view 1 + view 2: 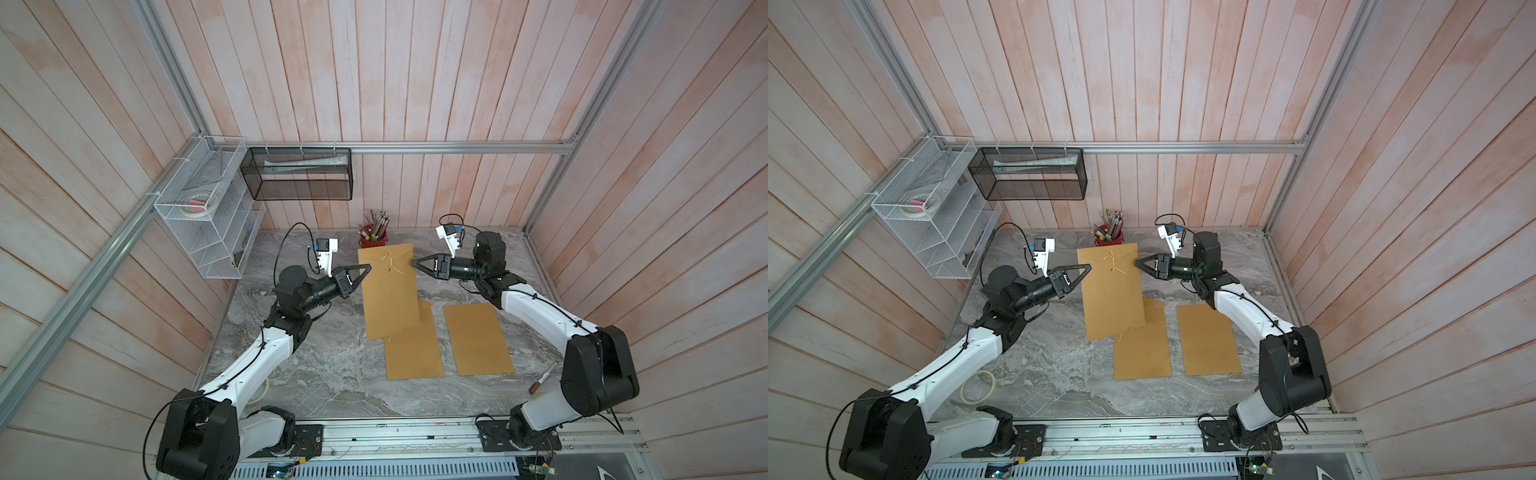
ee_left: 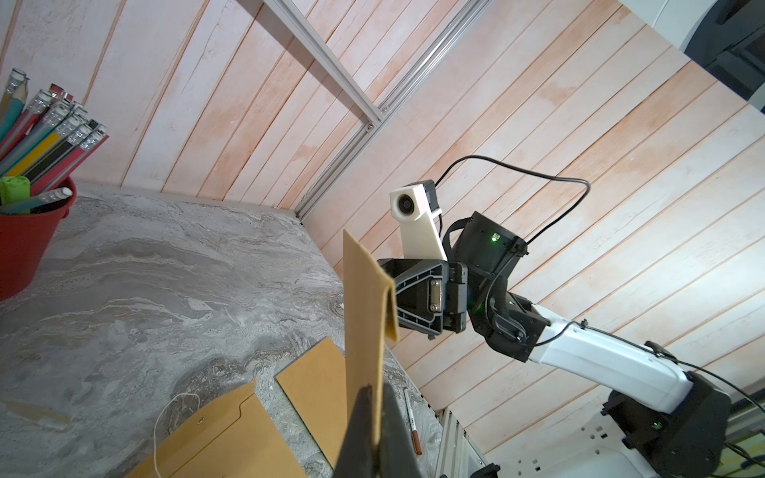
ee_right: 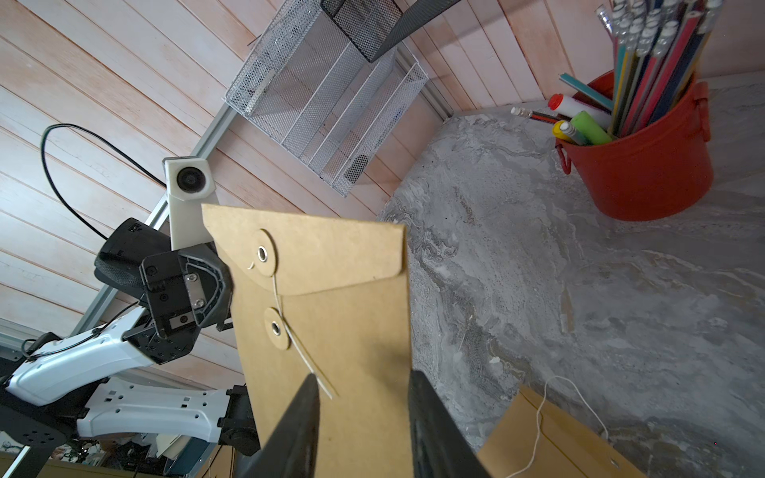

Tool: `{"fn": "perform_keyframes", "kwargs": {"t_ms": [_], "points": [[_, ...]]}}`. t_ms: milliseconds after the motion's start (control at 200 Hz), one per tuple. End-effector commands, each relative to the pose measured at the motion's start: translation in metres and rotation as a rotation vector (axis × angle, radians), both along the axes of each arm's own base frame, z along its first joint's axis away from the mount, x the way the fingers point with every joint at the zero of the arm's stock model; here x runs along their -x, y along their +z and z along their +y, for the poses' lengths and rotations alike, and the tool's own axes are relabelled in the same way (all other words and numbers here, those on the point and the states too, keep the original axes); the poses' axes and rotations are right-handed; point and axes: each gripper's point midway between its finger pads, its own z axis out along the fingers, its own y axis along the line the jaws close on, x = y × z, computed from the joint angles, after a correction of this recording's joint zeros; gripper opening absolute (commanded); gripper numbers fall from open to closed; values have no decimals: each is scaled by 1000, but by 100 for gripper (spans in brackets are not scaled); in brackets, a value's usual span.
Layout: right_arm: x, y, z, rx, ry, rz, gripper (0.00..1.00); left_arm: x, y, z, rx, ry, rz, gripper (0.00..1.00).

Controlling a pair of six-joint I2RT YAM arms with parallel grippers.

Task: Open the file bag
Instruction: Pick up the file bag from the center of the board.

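Looking down, I saw the left claw [image 1: 368,267] pinched tight on the left edge of the file bag [image 1: 388,299], holding it up, its lower end over a second envelope [image 1: 413,357]. The right claw [image 1: 414,262] stood at the opposite edge, jaws partway apart, gripping nothing. A pencil pot [image 1: 372,237] stood just behind; a third envelope [image 1: 478,338] and a marker [image 1: 542,378] lay on the grey marble table [image 1: 316,374], plank walls [image 1: 415,83] around.
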Motion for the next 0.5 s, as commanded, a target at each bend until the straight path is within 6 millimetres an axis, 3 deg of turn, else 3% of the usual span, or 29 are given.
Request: {"fn": "perform_keyframes", "kwargs": {"t_ms": [0,490], "points": [[-6,0,2,12,-4,-13,38,10,9,-3,14,-30,-37,0],[-7,4,3,14,8,-34,37,11,6,-3,17,-36,-29,0]]}}
